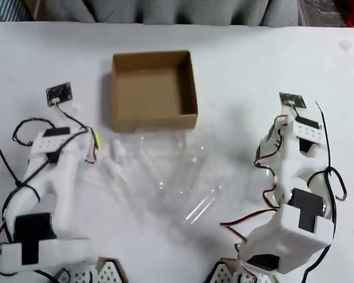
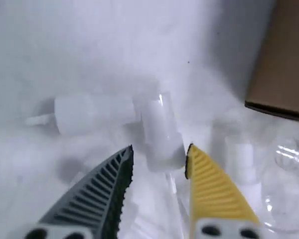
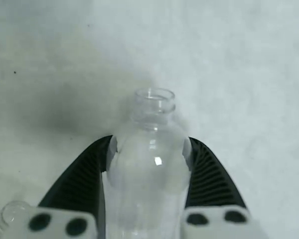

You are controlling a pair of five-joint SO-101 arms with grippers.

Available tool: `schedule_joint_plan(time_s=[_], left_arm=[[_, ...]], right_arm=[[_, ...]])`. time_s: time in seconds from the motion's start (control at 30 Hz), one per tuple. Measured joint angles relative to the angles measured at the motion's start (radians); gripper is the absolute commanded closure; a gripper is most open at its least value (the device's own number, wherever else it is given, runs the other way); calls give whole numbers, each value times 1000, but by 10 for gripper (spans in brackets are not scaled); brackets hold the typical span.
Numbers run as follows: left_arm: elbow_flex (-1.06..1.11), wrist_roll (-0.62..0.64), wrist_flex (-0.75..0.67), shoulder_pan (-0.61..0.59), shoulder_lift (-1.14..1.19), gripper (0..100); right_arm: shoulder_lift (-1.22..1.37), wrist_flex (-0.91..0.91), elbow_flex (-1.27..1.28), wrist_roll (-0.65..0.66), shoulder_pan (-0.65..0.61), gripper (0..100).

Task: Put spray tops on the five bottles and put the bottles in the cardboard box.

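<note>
In the left wrist view my left gripper (image 2: 159,159) is open, its grey and yellow fingertips on either side of a white spray top (image 2: 162,132) lying on the table. A second spray top (image 2: 79,114) lies just beyond it. From above, the left gripper (image 1: 97,141) sits beside the spray tops (image 1: 116,156). My right gripper (image 3: 149,144) is shut on a clear bottle (image 3: 149,169) whose open neck (image 3: 154,102) has no top. Several clear bottles (image 1: 186,168) lie in the middle of the table. The cardboard box (image 1: 153,115) stands behind them with nothing in it.
A corner of the box (image 2: 284,59) and more clear bottles (image 2: 289,174) lie close to the left gripper. Another bottle mouth (image 3: 12,214) shows beside the right gripper's fingers. The white table (image 1: 253,65) runs wide around the box.
</note>
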Motion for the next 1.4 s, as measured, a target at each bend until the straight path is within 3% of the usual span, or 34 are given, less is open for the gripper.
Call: schedule_joint_plan(time_s=[0.43, 0.6, 0.7, 1.07, 1.4], left_arm=[[-58, 2, 0, 14, 97, 843], [-58, 2, 0, 32, 97, 989], [-58, 5, 0, 32, 97, 955], [-58, 5, 0, 37, 97, 977], [-58, -163, 0, 74, 97, 977]], right_arm=[[0, 0, 0, 0, 0, 982], [0, 0, 0, 0, 0, 982], [0, 0, 0, 0, 0, 982], [0, 0, 0, 0, 0, 982], [-81, 37, -83, 2, 12, 982]])
